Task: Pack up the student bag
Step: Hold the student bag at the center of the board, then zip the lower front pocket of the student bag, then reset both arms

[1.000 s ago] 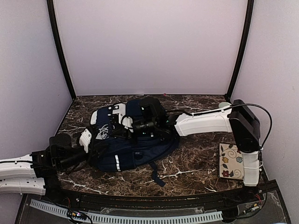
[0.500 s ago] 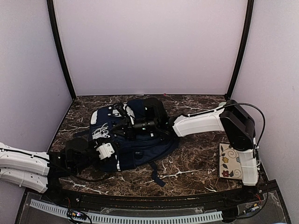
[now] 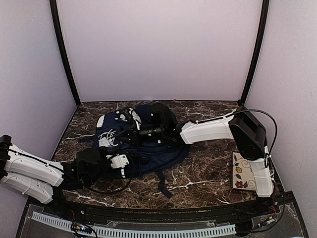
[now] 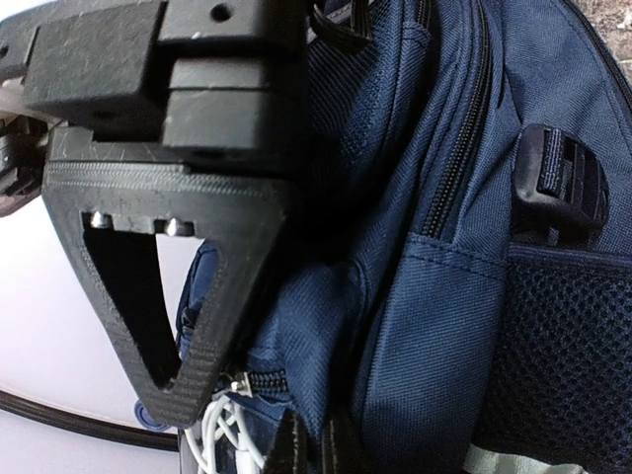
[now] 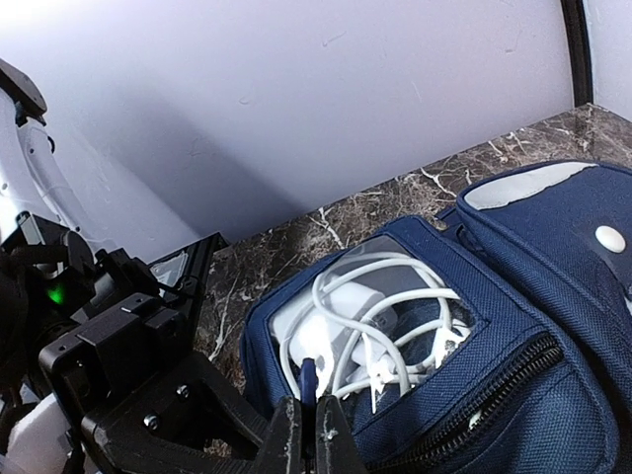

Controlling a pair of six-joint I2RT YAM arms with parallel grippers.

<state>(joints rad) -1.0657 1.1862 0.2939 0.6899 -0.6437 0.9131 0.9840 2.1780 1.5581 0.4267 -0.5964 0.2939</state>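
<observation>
The student bag [image 3: 148, 148] lies flat on the marble table, navy blue, with a clear-window pocket at its left end. A white charger and its cables [image 5: 370, 326] fill that pocket. My right gripper [image 5: 308, 444] reaches across the bag from the right and is shut on a small blue pull tab [image 5: 308, 380] at the pocket's edge; from above it [image 3: 125, 133] sits over the bag's left half. My left gripper [image 4: 314, 444] is shut on a fold of the bag's [image 4: 444, 296] navy fabric beside a zip end. From above it [image 3: 130, 157] is at the bag's near edge.
A floral-patterned card [image 3: 245, 171] lies at the right by the right arm's base. A pale green object [image 3: 237, 111] shows at the back right corner. A loose dark strap [image 3: 163, 186] trails toward the near edge. Walls close three sides.
The left arm has swung right along the bag's near edge, and its gripper opened and then shut on the fabric. The right gripper stayed shut over the pocket and drew slightly left.
</observation>
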